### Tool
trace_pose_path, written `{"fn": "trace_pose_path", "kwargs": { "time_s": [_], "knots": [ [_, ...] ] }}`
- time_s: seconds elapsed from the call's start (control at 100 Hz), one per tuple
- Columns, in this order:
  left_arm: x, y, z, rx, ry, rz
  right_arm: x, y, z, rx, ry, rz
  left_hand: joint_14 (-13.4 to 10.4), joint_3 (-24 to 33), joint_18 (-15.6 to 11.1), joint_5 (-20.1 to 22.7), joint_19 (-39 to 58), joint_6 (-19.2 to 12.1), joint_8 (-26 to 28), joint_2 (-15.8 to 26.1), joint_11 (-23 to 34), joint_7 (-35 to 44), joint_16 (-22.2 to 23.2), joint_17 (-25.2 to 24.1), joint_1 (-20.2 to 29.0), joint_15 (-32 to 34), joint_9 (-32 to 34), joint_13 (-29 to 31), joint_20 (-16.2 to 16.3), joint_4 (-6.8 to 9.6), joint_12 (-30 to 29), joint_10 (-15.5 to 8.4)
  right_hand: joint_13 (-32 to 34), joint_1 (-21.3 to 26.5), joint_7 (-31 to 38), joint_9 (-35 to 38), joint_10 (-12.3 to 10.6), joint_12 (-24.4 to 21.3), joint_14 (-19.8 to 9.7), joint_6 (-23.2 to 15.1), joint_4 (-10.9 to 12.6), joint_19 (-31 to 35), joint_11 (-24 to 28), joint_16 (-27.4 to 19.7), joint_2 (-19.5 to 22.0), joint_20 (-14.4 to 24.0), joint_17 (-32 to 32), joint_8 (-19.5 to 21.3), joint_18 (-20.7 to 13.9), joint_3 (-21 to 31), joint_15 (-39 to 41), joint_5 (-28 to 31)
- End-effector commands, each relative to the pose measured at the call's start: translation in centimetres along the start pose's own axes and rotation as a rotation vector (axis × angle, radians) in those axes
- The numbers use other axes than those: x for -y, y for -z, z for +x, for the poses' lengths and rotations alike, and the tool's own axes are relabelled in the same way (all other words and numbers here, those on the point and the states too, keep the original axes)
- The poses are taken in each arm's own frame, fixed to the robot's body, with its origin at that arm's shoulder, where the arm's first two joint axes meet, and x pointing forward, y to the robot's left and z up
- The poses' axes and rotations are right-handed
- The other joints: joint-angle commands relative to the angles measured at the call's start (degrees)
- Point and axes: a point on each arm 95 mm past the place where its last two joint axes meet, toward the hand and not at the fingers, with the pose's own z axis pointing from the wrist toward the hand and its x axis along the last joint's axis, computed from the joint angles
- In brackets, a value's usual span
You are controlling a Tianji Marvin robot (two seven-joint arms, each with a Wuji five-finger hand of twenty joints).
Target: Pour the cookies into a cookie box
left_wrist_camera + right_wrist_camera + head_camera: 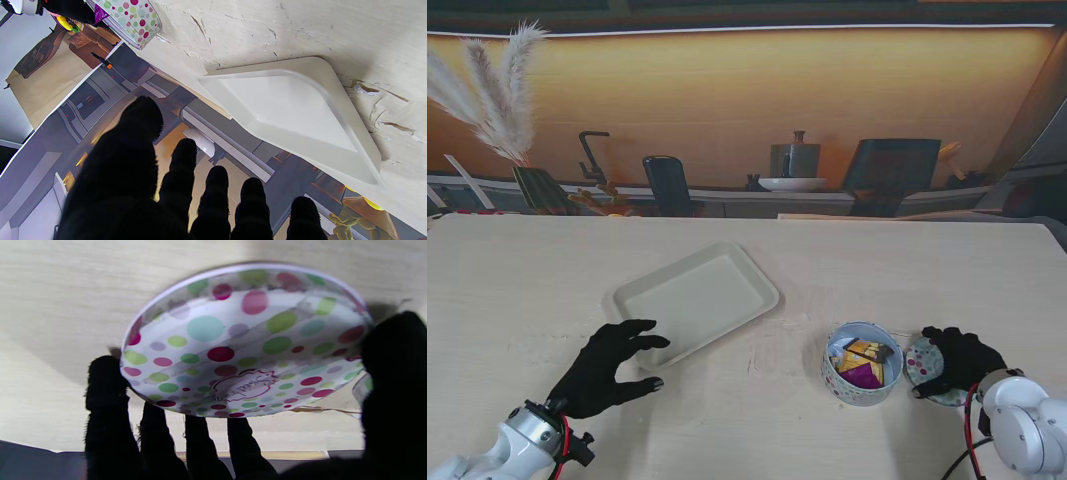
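A round polka-dot cookie box [857,393] stands open on the table at the right, with wrapped cookies [865,362] in orange and purple inside it. Its dotted lid [919,362] lies just to its right, and my right hand [962,360] is closing on it. In the right wrist view the fingers [106,386] are at one edge of the lid [240,340] and the thumb [393,373] is at the other. An empty white tray [697,298] lies left of centre. My left hand [612,365] is open at the tray's near corner, fingers spread. The left wrist view shows the tray [293,110] and the box [133,20].
The pale wooden table [547,280] stretches to a back edge with a kitchen backdrop behind it. Bare wood lies between the tray and the box. The red cable [970,425] of my right arm hangs near the table's front edge.
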Motion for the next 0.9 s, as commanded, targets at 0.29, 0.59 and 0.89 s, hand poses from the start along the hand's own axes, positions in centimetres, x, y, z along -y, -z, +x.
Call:
{"fn": "trace_pose_path", "kwargs": {
  "time_s": [0.29, 0.59, 0.89],
  "knots": [
    [-0.3, 0.1, 0.2, 0.003, 0.006, -0.022, 4.8, 0.5, 0.1, 0.013, -0.020, 0.105, 0.1, 0.2, 0.4, 1.6, -1.1, -1.3, 0.7, 2.6, -0.1, 1.1, 1.2, -0.2, 1.6, 0.4, 0.5, 0.8, -0.1, 0.84, -0.2, -0.2, 27.3, 11.7, 20.9, 0.1, -3.4, 21.9, -17.2, 6.3, 0.6, 37.8, 35.1, 26.7, -2.4, 13.9, 18.6, 2.4, -32.4, 2.4, 58.4, 1.5],
    [-0.2, 0.2, 0.3, 0.000, 0.014, -0.012, 3.7, 1.4, -0.1, 0.001, -0.022, -0.017, 0.2, -0.3, 0.4, 1.9, -0.8, -1.2, 0.9, 3.2, -0.1, 1.4, 1.4, 0.3, 1.7, 0.6, 0.4, 0.9, 0.1, 0.90, -0.2, -0.1, 33.0, 5.4, 36.5, 9.3, -7.9, 30.2, -17.9, 1.0, -5.4, 39.4, 38.9, 25.0, -21.1, 12.0, 24.5, 6.1, -31.8, 34.3, 61.2, 6.4],
    [-0.1, 0.4, 0.3, -0.018, 0.019, -0.001, 1.6, 4.1, 0.2, -0.029, -0.057, -0.166, 0.3, -0.9, 0.5, 2.3, -0.6, -1.2, 1.1, 3.7, 0.1, 1.6, 1.5, 0.6, 1.9, 0.9, 1.0, 1.3, 0.3, 1.12, -0.1, -0.1, 37.4, 15.0, 53.5, 17.6, -10.7, 31.5, -15.9, -7.2, -3.3, 41.4, 39.1, 20.2, -12.3, 10.2, 28.7, 17.4, -28.5, 33.0, 63.9, 15.5]
  ]
}}
